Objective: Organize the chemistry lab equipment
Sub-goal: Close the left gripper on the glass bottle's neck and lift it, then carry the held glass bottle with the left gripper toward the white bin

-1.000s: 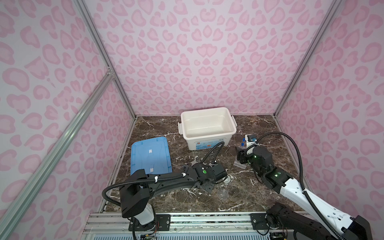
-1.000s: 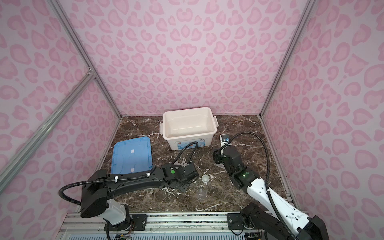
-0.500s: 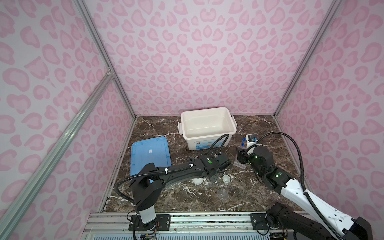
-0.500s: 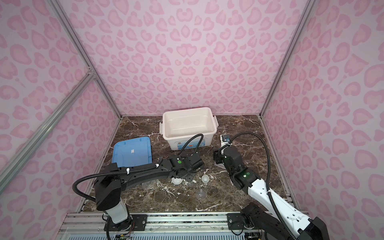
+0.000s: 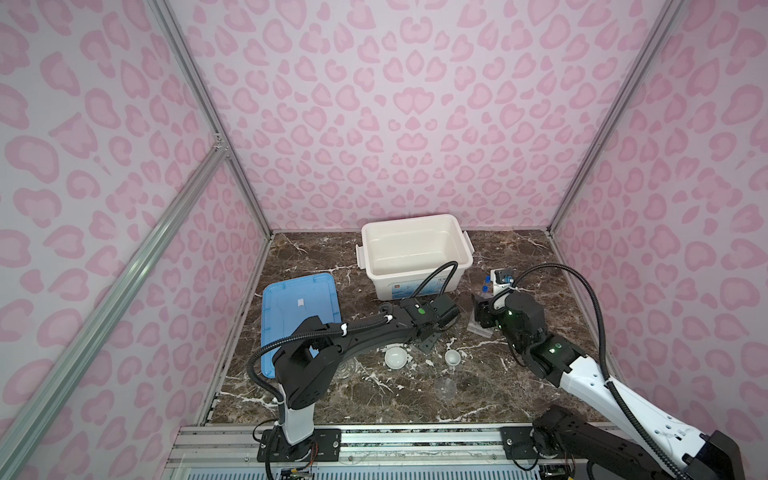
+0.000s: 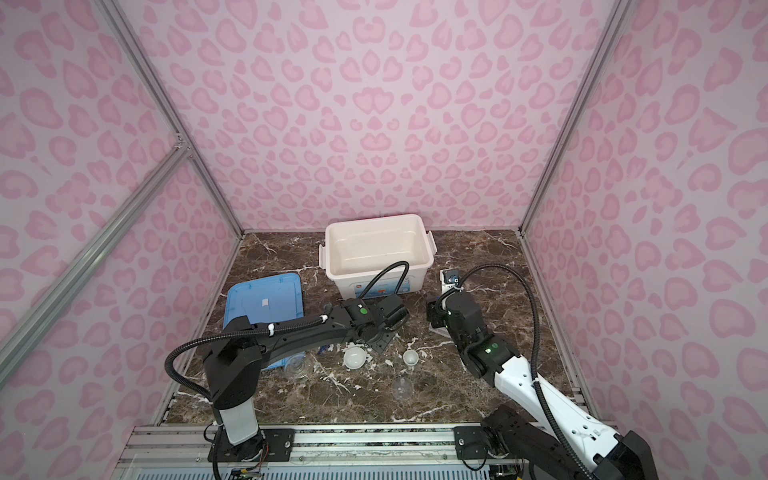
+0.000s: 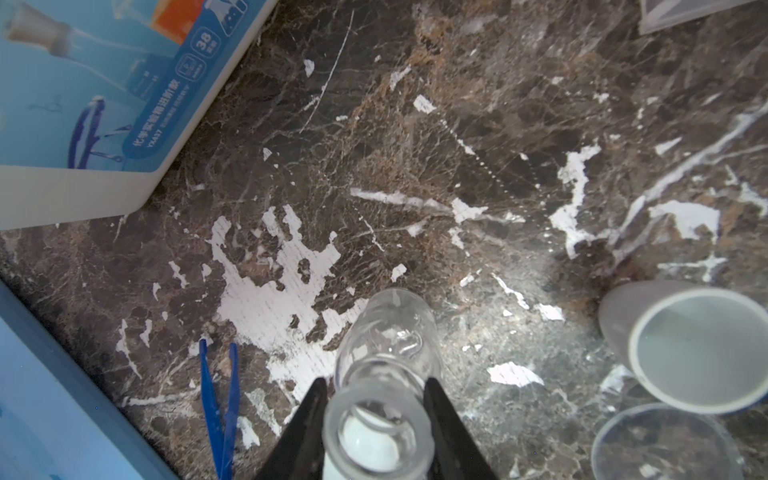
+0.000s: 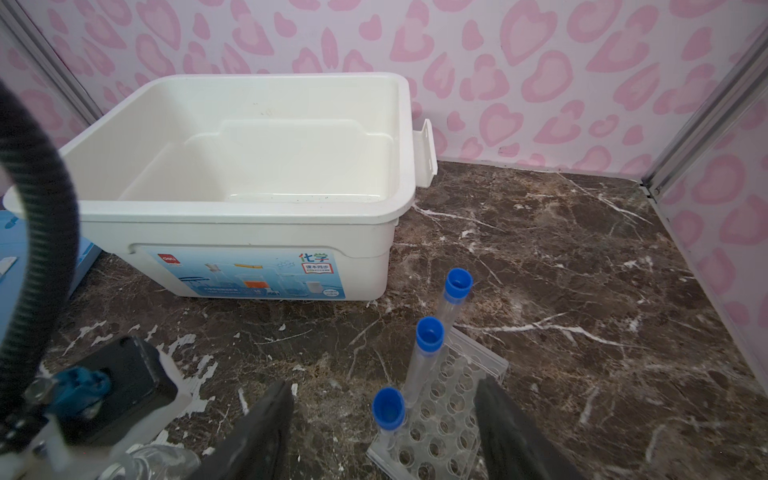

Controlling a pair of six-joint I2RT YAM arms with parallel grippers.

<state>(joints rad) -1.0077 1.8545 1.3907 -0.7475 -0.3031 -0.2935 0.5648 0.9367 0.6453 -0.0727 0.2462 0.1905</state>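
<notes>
Marble desk (image 7: 457, 124), pink-patterned walls (image 8: 540, 62): grips small clear flask (image 7: 386, 328) by its neck in left end effector (image 7: 376, 382), near dark blue tweezers (image 7: 220, 399), white bowl (image 7: 690, 345) and white bin (image 8: 249, 220); holds right end effector (image 8: 384, 399) wide open astride clear holed rack (image 8: 449, 415) carrying three blue-capped test tubes (image 8: 430, 332).

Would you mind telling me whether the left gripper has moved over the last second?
Yes. In a top view the left gripper, holding a glass flask, has moved away from the camera, closer to the front wall of the white bin.
</notes>
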